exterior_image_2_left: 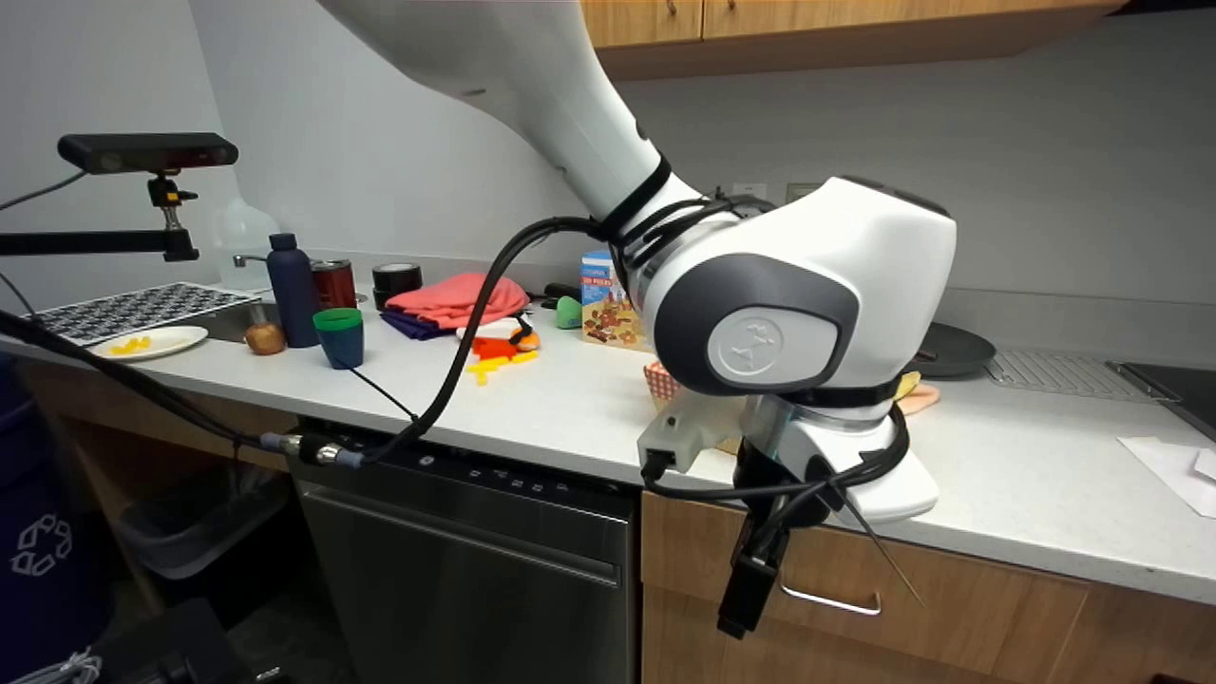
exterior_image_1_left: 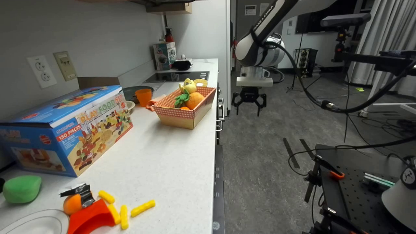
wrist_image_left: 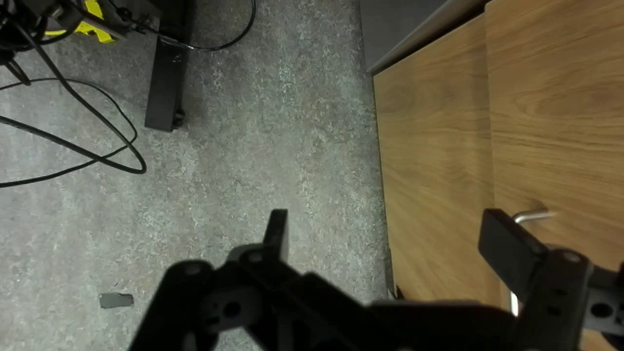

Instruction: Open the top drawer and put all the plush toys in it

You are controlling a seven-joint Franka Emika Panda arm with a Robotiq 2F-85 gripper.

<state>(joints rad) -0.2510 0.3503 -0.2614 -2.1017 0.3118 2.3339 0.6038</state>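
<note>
top drawer (exterior_image_2_left: 959,600): located beside the jaws, which stand released and spread wide. drawer handle (wrist_image_left: 532,214): partly hidden behind one finger (wrist_image_left: 509,251) in the wrist view.

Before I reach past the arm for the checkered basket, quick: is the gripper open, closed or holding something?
Gripper: open, jaws spread apart, holding nothing.

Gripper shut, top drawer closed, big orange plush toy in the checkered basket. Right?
No: the gripper is open, its jaws apart in the wrist view. The rest holds: top drawer closed, big orange plush toy in the checkered basket.
</note>
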